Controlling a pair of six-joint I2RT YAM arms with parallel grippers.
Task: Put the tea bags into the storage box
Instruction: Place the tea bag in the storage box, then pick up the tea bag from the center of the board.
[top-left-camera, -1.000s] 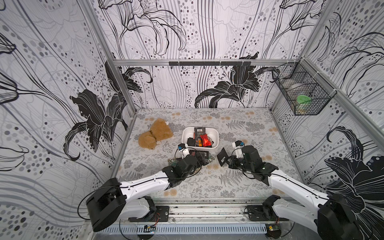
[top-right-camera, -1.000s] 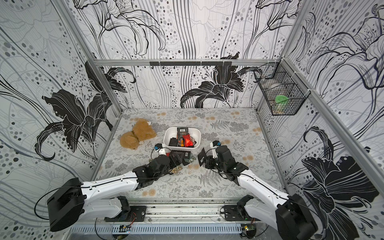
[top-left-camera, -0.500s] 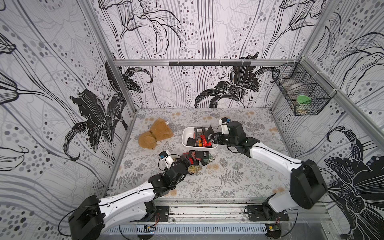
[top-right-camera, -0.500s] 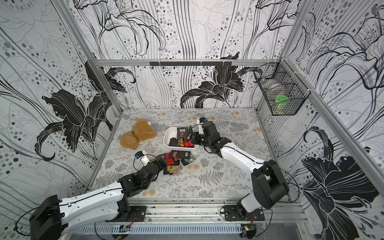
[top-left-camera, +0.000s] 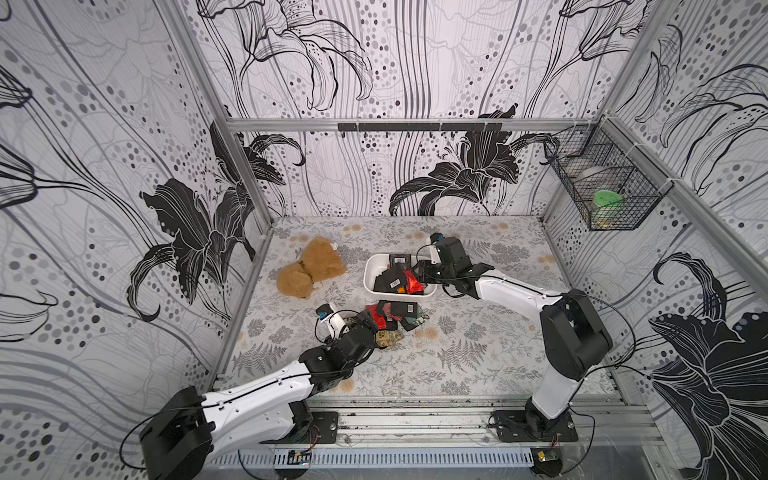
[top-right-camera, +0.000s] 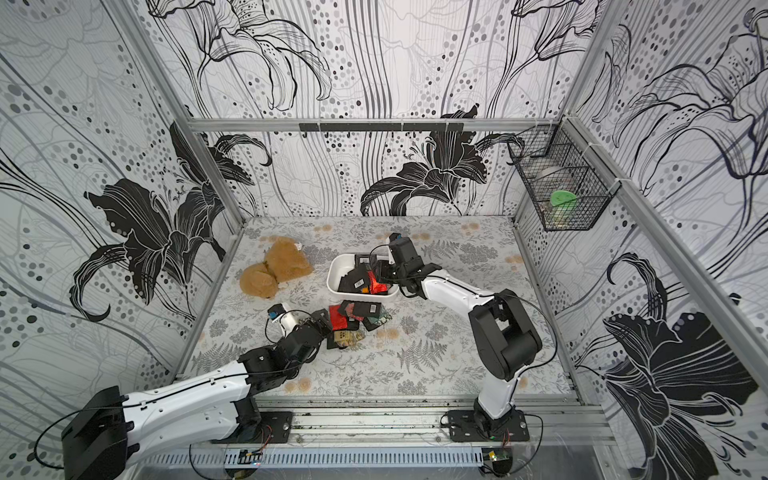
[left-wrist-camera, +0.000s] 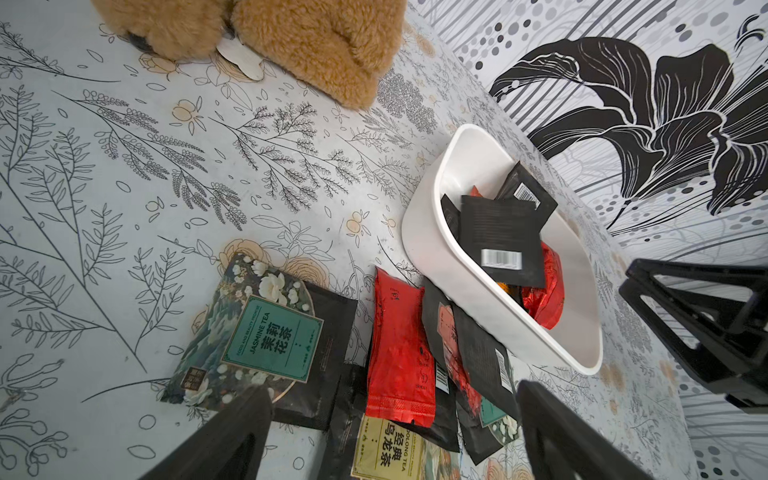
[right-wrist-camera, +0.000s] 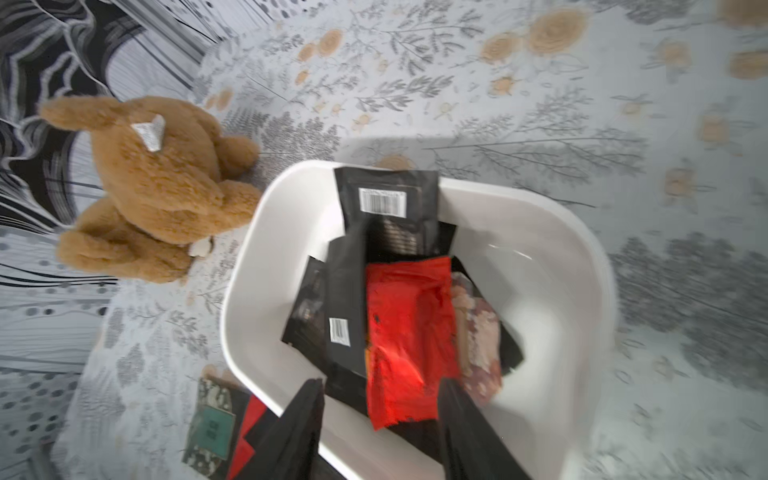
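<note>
While both top views agree, I note: several tea bags (top-left-camera: 395, 281) already inside storage box (top-left-camera: 371, 270), and loose pile (top-left-camera: 392, 313) on table (top-left-camera: 478, 365) just beside box, robot's side. Job roughly half done, I judge.

Left wrist view: left gripper (left-wrist-camera: 392, 395) spread wide, empty, over that pile. Jasmine sachet (left-wrist-camera: 270, 345) print legible only here.

Right wrist view, blurred: right gripper (right-wrist-camera: 380, 399) jaws parted over box. Black sachet beside the red one looks released, lying inside.
</note>
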